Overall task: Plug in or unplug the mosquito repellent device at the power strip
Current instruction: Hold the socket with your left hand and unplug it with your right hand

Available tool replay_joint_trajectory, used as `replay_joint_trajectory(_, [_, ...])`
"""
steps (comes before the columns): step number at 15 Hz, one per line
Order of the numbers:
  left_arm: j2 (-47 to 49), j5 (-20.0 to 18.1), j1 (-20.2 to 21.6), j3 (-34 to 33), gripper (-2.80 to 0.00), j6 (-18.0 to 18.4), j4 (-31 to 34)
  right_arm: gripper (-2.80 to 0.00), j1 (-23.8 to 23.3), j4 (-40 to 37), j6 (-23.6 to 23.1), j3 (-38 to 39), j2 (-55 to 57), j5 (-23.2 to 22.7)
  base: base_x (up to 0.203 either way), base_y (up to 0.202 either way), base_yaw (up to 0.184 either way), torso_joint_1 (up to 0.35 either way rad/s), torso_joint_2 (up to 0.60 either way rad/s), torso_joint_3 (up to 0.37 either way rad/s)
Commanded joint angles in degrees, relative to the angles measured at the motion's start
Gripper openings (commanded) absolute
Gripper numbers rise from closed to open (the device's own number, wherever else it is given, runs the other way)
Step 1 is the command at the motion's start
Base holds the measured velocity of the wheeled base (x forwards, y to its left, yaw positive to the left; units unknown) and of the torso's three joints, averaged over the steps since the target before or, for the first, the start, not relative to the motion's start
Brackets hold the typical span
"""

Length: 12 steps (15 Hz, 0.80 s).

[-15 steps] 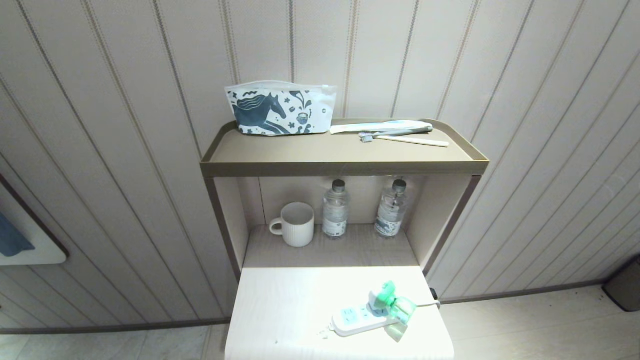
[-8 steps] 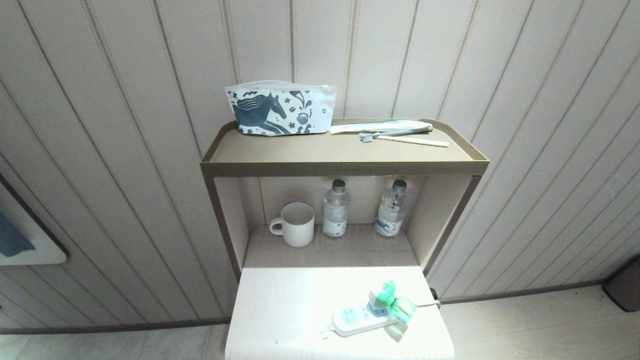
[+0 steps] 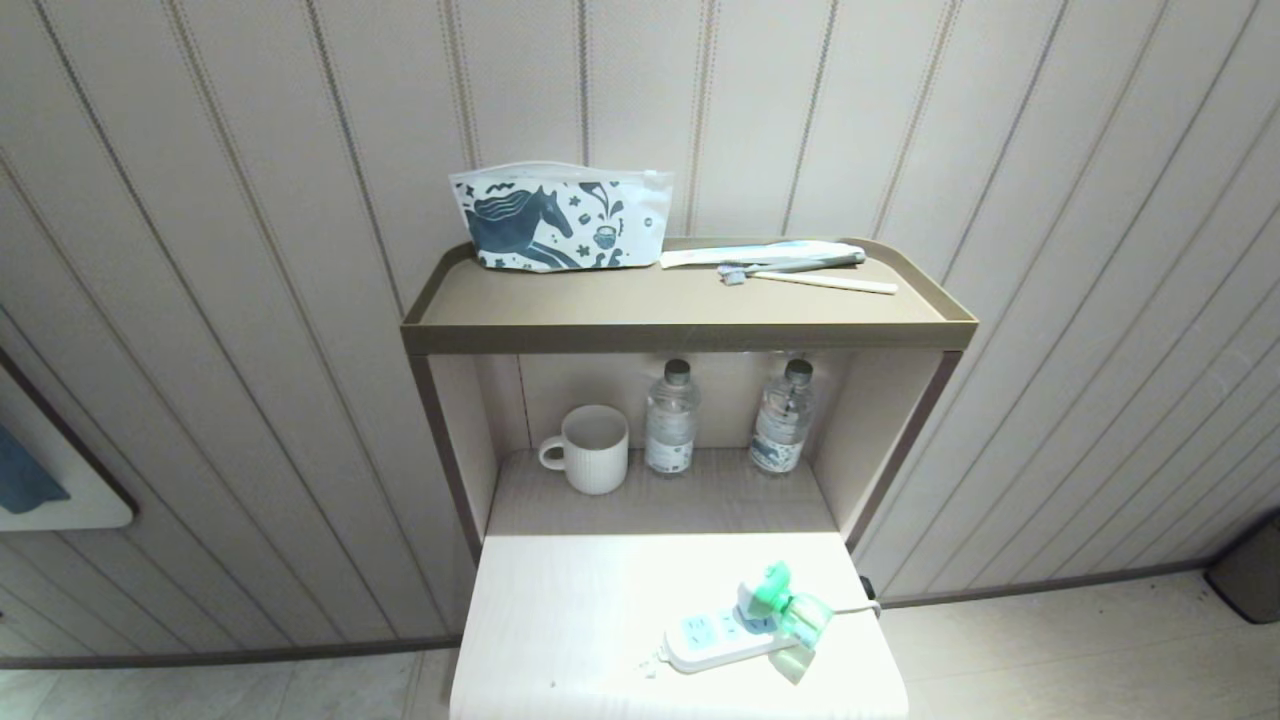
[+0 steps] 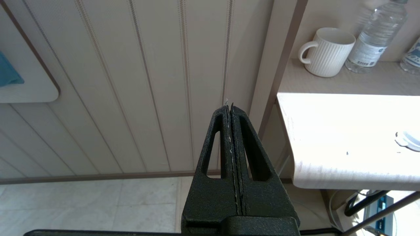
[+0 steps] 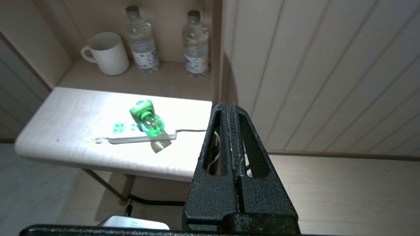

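Head view: you've got the small white-and-green mosquito repellent device [image 3: 775,603] w/ its translucent green bottle sitting on the long flat white power strip [image 3: 722,637], at the strip's cord end. It looks plugged in, so your job is prob. to unplug it. The strip lies on the pale, brightly lit tabletop [image 3: 570,620], toward its right front part. Behind, in the shelf niche: a ribbed white mug [image 3: 590,448] and two clear plastic water bottles [image 3: 671,417]. On top of the shelf there's a white pouch w/ a blue horse print [image 3: 560,216]. Neither arm shows here.

Left wrist view: the black left gripper [image 4: 231,111] is pinched tight, nothing between the fingers. It hangs off the table's left edge, facing the panelled wall, well apart from the strip. Only the strip's tip peeks in at the frame edge.

Right wrist view: the black right gripper [image 5: 228,109] is also clenched and empty. It's out past the table's right end, near the strip's thin white cord [image 5: 192,130], but not touching the device.

Progress: nothing done yet. You still need to open the right fingers, reach in, grab the device body and pull it free. The strip is loose, so it may lift w/ the device.
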<state>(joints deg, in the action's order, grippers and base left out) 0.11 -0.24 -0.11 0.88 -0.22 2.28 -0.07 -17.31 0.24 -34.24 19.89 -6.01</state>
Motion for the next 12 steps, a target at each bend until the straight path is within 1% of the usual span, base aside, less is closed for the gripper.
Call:
replay_joint_trajectory(1, [0.1, 0.0, 0.0, 0.0, -2.8, 0.0, 0.0, -2.8, 0.0, -0.4, 0.1, -7.9, 13.6, -2.5, 0.0, 0.0, 0.0, 0.0, 0.0, 0.0])
replay_joint_trajectory(3, [0.1, 0.0, 0.0, 0.0, -2.8, 0.0, 0.0, -2.8, 0.5, -1.2, 0.2, -14.8, 20.3, -4.2, 0.0, 0.0, 0.0, 0.0, 0.0, 0.0])
replay_joint_trajectory(4, [0.1, 0.0, 0.0, 0.0, -2.8, 0.0, 0.0, -2.8, 1.6, -3.0, 0.2, -18.9, 23.3, -4.8, 0.0, 0.0, 0.0, 0.0, 0.0, 0.0])
replay_joint_trajectory(5, [0.1, 0.0, 0.0, 0.0, -2.8, 0.0, 0.0, -2.8, 3.3, -5.6, 0.2, -22.3, 25.6, -5.2, 0.0, 0.0, 0.0, 0.0, 0.0, 0.0])
replay_joint_trajectory(8, [0.1, 0.0, 0.0, 0.0, -2.8, 0.0, 0.0, -2.8, 11.8, -14.9, 0.2, -31.4, 32.5, -5.5, 0.0, 0.0, 0.0, 0.0, 0.0, 0.0])
replay_joint_trajectory(9, [0.1, 0.0, 0.0, 0.0, -2.8, 0.0, 0.0, -2.8, 13.8, -18.2, 0.2, -33.5, 34.3, -5.5, 0.0, 0.0, 0.0, 0.0, 0.0, 0.0])
replay_joint_trajectory(12, [0.1, 0.0, 0.0, 0.0, -2.8, 0.0, 0.0, -2.8, 18.6, -22.0, 0.2, -36.2, 40.9, -4.9, 0.0, 0.0, 0.0, 0.0, 0.0, 0.0])
